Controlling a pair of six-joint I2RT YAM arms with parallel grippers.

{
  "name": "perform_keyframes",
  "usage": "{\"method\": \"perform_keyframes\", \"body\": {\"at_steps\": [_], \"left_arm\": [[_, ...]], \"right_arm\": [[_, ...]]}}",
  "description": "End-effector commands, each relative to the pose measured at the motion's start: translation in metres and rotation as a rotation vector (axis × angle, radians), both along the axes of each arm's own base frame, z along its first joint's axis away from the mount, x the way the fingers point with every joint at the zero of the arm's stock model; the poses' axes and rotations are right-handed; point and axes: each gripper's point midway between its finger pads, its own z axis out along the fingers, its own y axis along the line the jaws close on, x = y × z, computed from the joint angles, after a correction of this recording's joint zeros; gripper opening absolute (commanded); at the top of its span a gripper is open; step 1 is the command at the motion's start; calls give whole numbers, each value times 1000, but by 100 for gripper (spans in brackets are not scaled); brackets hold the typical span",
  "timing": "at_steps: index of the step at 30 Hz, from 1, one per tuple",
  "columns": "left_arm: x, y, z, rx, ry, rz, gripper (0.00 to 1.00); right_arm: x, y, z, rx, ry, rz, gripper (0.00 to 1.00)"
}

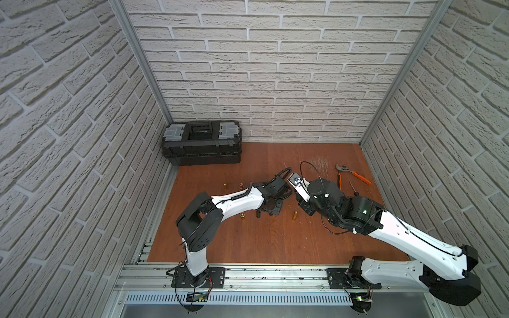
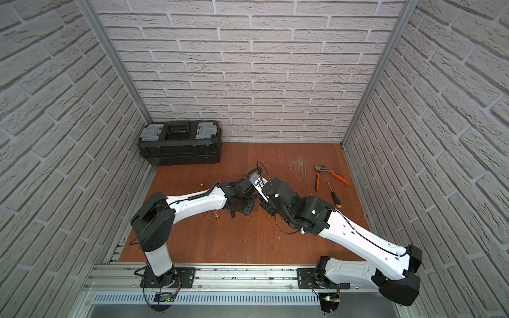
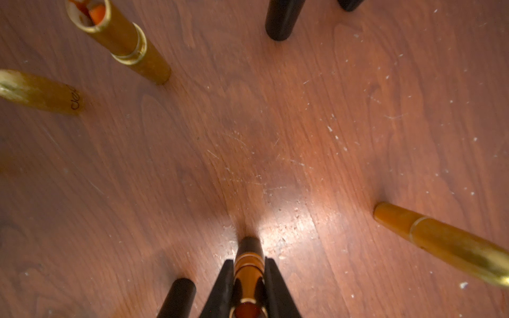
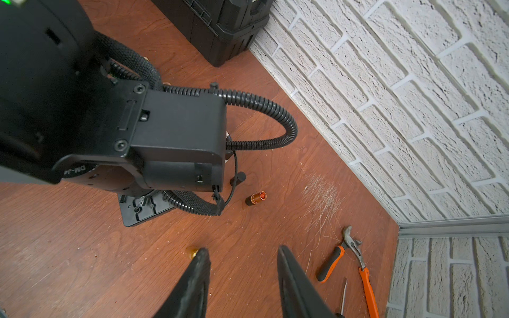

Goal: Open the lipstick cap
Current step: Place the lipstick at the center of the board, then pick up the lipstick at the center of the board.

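Note:
In the left wrist view my left gripper [image 3: 249, 260] is shut on an upright lipstick [image 3: 248, 278] with a black base, gold bands and a copper tube. Its red top is uncovered. A black cap [image 3: 177, 298] stands on the table right beside it, also seen in a top view as the black cap [image 1: 259, 214]. My right gripper [image 4: 243, 249] hangs open above bare wood with nothing between its fingers. In both top views the left wrist [image 1: 271, 206] hides the held lipstick, and the right gripper [image 1: 301, 205] is just to its right.
Around stand an open gold lipstick [image 3: 118, 38], a loose gold cap [image 3: 41, 92], a closed gold lipstick [image 3: 440, 242] and a second uncapped lipstick [image 4: 256, 198] by another black cap [image 4: 238, 179]. Orange pliers [image 1: 355, 174] and a screwdriver [image 2: 334, 196] lie right; a black toolbox [image 1: 202, 143] sits back left.

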Motion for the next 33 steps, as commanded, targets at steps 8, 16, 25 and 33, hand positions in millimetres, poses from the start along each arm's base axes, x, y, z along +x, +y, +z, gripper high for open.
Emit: {"method": "perform_keyframes", "body": {"at_steps": [8, 16, 25, 33], "left_arm": [[-2, 5, -7, 22, -12, 1, 39], [3, 2, 28, 11, -40, -3, 51], [-5, -22, 90, -61, 10, -114, 56], [-19, -58, 76, -77, 108, -222, 57]], "right_arm": [[3, 0, 3, 27, -17, -19, 42], [2, 1, 13, 40, -9, -15, 42], [-12, -14, 66, 157, -51, -26, 43], [-31, -49, 100, 235, -112, -66, 43]]}}
